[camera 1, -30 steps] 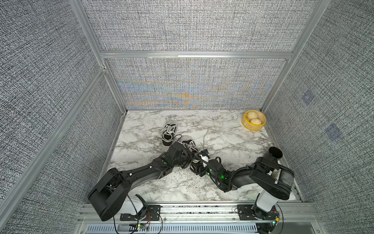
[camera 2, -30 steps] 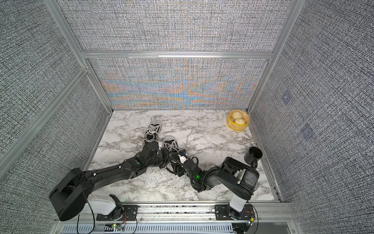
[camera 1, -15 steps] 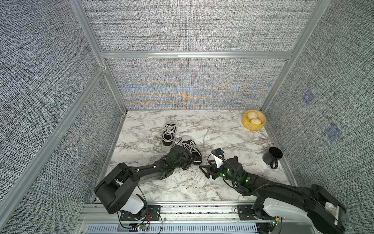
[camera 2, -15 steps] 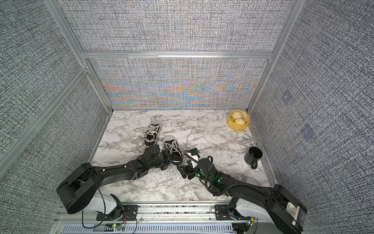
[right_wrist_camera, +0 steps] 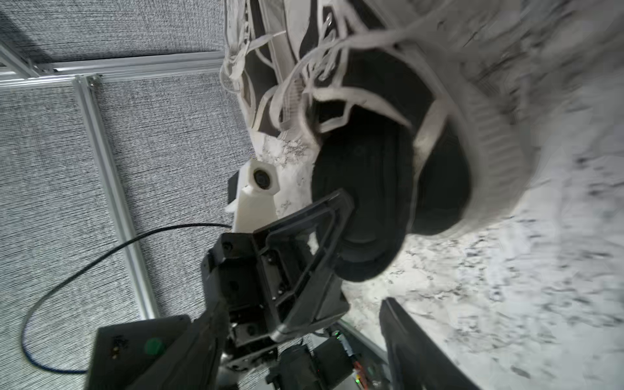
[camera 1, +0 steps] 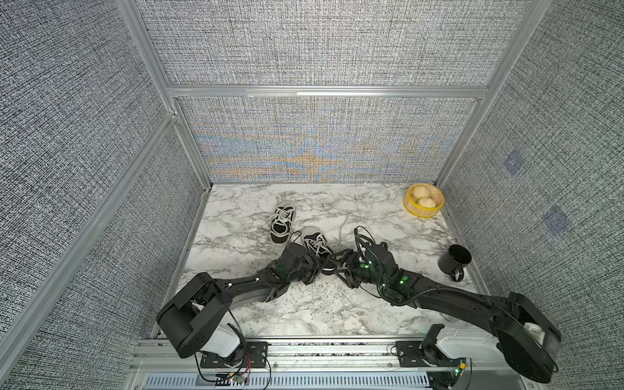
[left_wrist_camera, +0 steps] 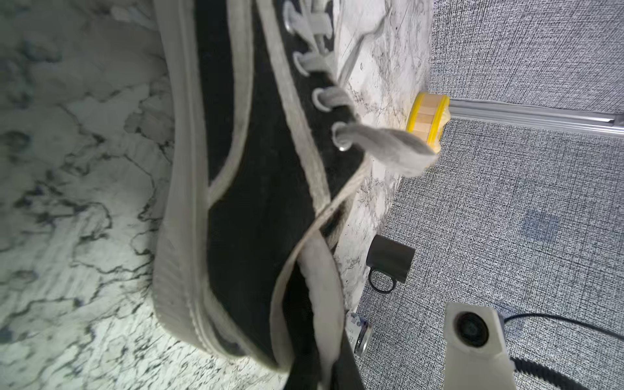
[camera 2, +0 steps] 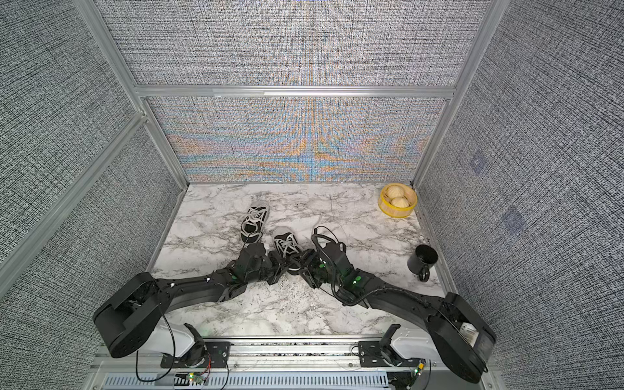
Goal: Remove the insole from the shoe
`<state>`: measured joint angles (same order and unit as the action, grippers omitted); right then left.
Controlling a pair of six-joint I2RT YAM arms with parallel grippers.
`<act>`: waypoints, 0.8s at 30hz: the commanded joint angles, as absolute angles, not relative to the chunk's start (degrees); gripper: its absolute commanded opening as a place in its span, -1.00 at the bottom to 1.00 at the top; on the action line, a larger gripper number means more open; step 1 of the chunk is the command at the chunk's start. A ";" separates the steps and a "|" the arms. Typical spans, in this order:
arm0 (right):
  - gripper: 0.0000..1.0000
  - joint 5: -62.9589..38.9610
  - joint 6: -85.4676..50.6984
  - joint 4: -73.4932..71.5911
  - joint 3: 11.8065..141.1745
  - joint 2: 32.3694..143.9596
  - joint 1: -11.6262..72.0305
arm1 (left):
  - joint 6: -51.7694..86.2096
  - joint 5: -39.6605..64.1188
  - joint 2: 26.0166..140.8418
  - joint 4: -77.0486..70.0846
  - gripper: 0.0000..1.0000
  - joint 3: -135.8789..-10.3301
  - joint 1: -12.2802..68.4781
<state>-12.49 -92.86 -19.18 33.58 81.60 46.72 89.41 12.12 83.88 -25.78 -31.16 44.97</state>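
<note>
Right wrist view caught the nearest detail, though blur smeared much of it. The left gripper (right_wrist_camera: 341,209) was clenched at the heel mouth of the shoe (right_wrist_camera: 472,162), apparently pinching the edge of the dark insole (right_wrist_camera: 368,209). The insole's heel end stood up out of the opening and hung over the marble. Both fingers of the right gripper entered that frame, cut off at the border.

In both top views the two wrists covered the shoe's heel, so the insole could not be made out there. The right gripper (camera 1: 341,270) reached in from 4 o'clock with its jaws parted close by the heel, and the left arm came from 8 o'clock. Left wrist view gave the shoe's black canvas side and white sole, with the toe cropped.

The table (camera 1: 304,314) was white marble with grey veins, boxed by grey woven wall panels in aluminium framing. Bare marble lay at 6 o'clock between the arms and the front rail. A second shoe (camera 1: 282,223) sat just beside the first at 11 o'clock, with loose laces trailing between them. A black mug (camera 1: 454,261) stood close to the table edge at 3 o'clock. A yellow steamer basket (camera 1: 423,202) of buns filled the far corner at 1 o'clock, near both walls.
</note>
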 commanded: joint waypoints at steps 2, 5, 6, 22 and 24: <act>0.23 -13.52 -100.28 -25.99 33.19 83.85 46.44 | 90.55 11.51 83.85 -27.47 -0.87 -30.67 45.00; 0.23 -12.28 -101.90 -23.99 32.23 83.25 46.49 | 90.81 11.53 83.35 -27.77 -0.87 -30.67 45.00; 0.30 -11.23 -102.33 -22.60 31.50 81.85 46.57 | 90.85 11.43 83.12 -27.77 -0.87 -30.69 45.00; 0.05 -15.41 -105.15 -36.52 31.16 87.71 44.07 | 93.87 10.81 80.29 -29.66 -0.88 -29.10 45.00; -0.04 -15.80 -105.13 -36.94 31.59 88.58 43.90 | 93.87 10.90 80.16 -29.61 -0.88 -28.75 45.00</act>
<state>-14.85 -103.70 -30.41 30.72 87.77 44.18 93.49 10.37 80.51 -27.38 -29.06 44.95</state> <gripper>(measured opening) 0.484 0.068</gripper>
